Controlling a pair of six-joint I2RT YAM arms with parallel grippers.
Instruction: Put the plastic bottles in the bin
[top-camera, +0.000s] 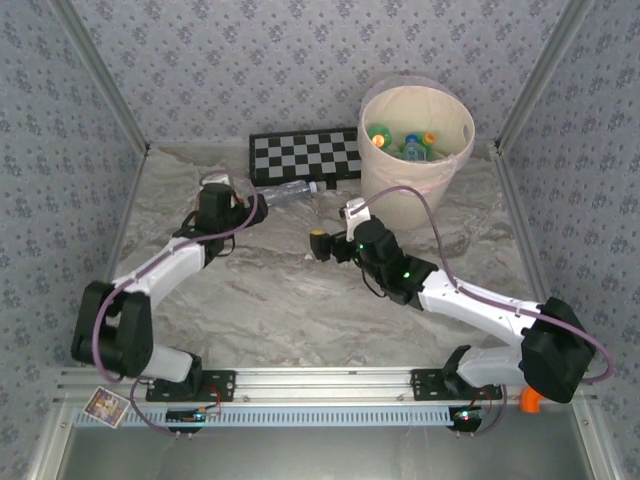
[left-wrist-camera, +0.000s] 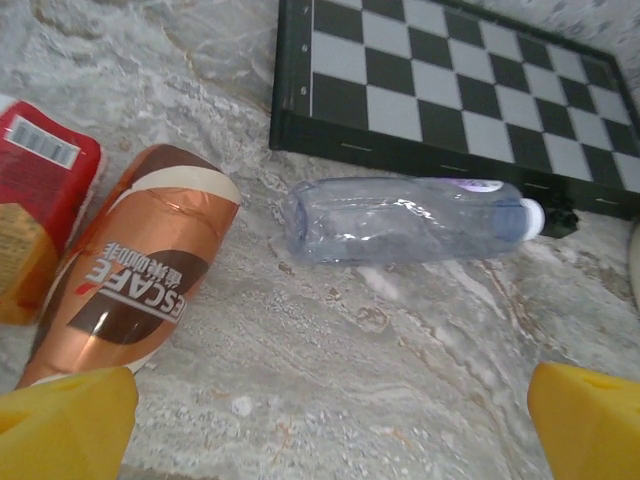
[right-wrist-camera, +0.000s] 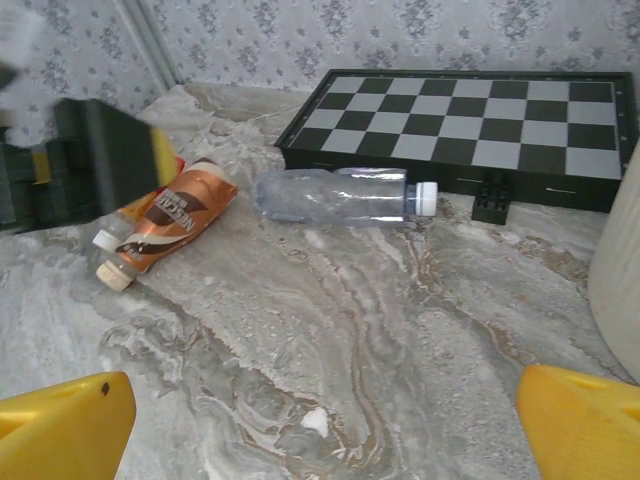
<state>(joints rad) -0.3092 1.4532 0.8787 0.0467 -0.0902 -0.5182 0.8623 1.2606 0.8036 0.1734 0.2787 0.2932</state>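
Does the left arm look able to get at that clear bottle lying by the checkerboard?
Probably yes. The left pincer is open, and the clear bottle lies ahead of it on bare tabletop with nothing between. The checkerboard sits close behind the bottle and may crowd the grip.

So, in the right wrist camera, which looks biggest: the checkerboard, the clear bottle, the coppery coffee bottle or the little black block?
Largest: flat black-and-white checkerboard.
Next: clear plastic bottle and copper-brown coffee bottle, which look about alike, so I won't rank them.
Smallest: small black block.
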